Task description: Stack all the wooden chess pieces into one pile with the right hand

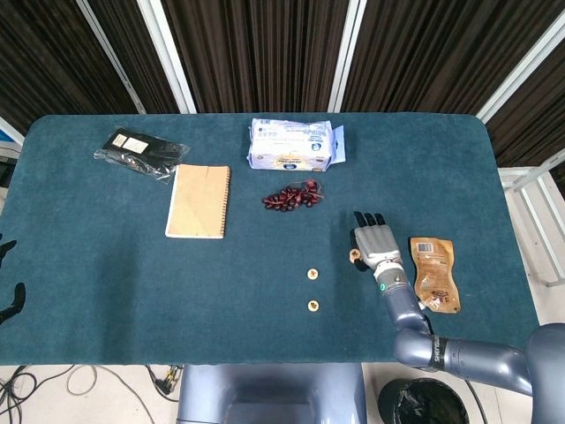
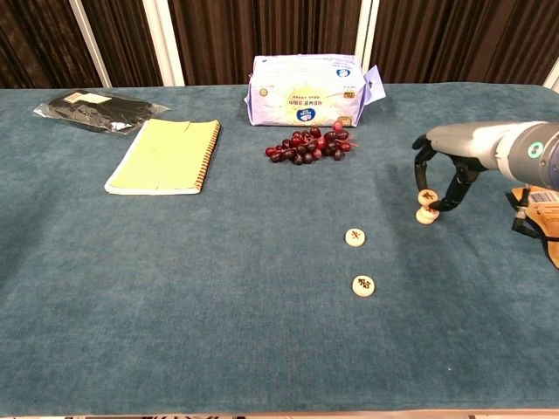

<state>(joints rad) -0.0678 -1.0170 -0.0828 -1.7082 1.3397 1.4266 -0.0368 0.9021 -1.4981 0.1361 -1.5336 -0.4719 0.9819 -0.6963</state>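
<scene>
Right hand [image 2: 441,179] near right edge of table [image 1: 106,291], fingers curled down, pinching chess piece [image 2: 427,198] directly over second piece [image 2: 427,215]; touching or slight gap, cannot tell. Judged: first stacking in progress, release not yet done. Two loose pieces [image 2: 355,236] [image 2: 363,285] left, flat toward front edge, mid-table. In head view hand [image 1: 372,244] covers stack, only sliver showing. Left hand [image 1: 9,296] cut off at left frame edge, finger pose unclear.

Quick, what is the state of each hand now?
Left hand: only dark fingertips show at the frame edge; cannot be told.
Right hand: holding a chess piece over another chess piece.
</scene>
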